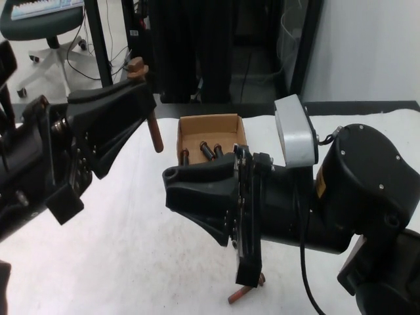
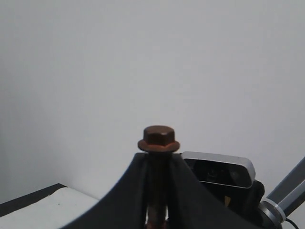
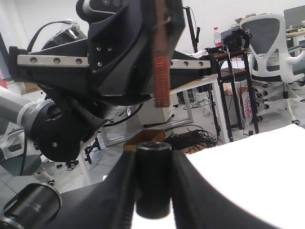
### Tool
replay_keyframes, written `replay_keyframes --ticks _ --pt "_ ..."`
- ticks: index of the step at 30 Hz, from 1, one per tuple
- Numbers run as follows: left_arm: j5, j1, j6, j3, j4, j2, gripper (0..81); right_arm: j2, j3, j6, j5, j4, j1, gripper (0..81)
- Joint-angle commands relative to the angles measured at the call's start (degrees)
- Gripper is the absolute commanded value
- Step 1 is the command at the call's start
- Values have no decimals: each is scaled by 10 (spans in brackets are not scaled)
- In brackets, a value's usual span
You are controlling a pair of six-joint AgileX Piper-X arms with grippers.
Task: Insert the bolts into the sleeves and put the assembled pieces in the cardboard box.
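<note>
Left gripper [image 2: 156,164] pinching rusty brown hex-head steel bolt [image 2: 158,139]; head sticking out above fingers, threaded shank hanging below, raised over white-covered bench [image 1: 131,249]. Right gripper [image 3: 153,160] clamping black cylindrical sleeve [image 3: 153,179] near bolt's threaded tip, not touching. Open brown cardboard box [image 1: 210,134] sitting beyond, holding several dark assembled pieces [image 1: 207,151]. Another rusty bolt [image 1: 244,293] lying on bench under right arm.

A white-covered bench [image 1: 131,249] carries a cardboard box [image 1: 209,120] and one loose rusty bolt [image 1: 240,295]
</note>
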Motion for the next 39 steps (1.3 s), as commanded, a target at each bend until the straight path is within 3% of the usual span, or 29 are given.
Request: replay_keyframes --ticks 1,21,28,39 --pt "7 0 -9 -7 -6 -2 2 -3 -4 -3 -4 0 -2 8" --pt "31 0 -31 -7 -6 -2 2 -3 -4 -3 9 0 -2 8" --pt "38 -17 -34 -7 -6 -2 2 -3 -4 -3 9 0 -2 8" --pt "33 -19 14 13 37 -2 2 -3 -4 2 6 0 -2 8"
